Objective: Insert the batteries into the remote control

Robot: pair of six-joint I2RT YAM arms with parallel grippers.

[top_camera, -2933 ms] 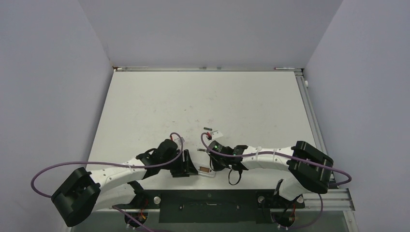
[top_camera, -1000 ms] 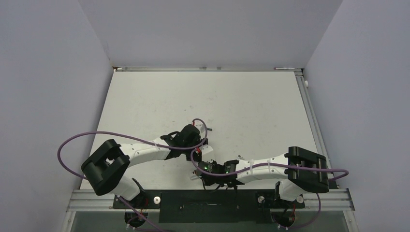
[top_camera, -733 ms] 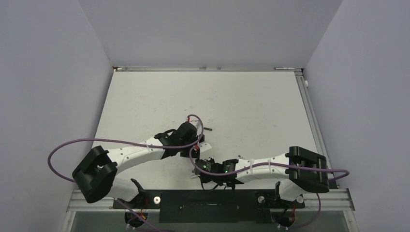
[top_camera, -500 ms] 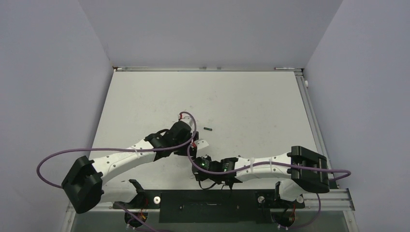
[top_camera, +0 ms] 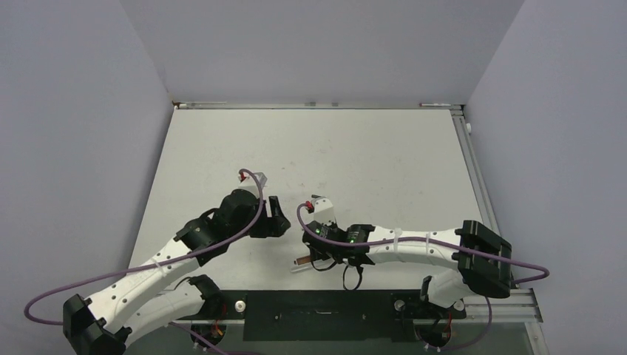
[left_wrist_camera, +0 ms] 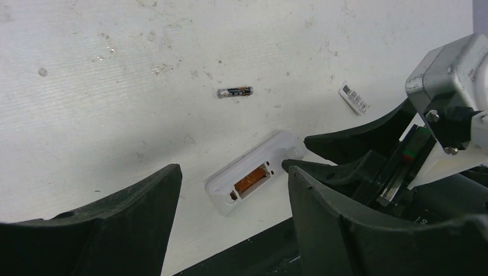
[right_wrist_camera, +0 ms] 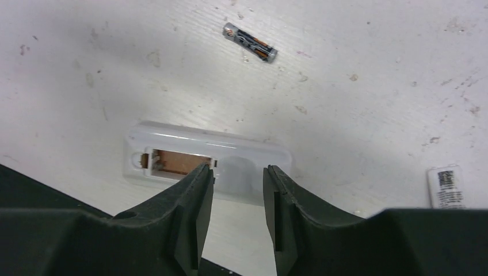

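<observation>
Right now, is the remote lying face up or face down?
Face down: the remote control shows its back, the brownish recess open to view.

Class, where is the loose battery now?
Right wrist view, upper centre: the small dark cylindrical battery lies on the table, apart from and beyond the slim white remote control.

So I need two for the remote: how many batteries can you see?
1. The battery lies loose on the table, apart from the remote; a second may be hidden.

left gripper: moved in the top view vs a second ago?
Yes. The left gripper has pulled back leftward, toward the left edge of the table.
</observation>
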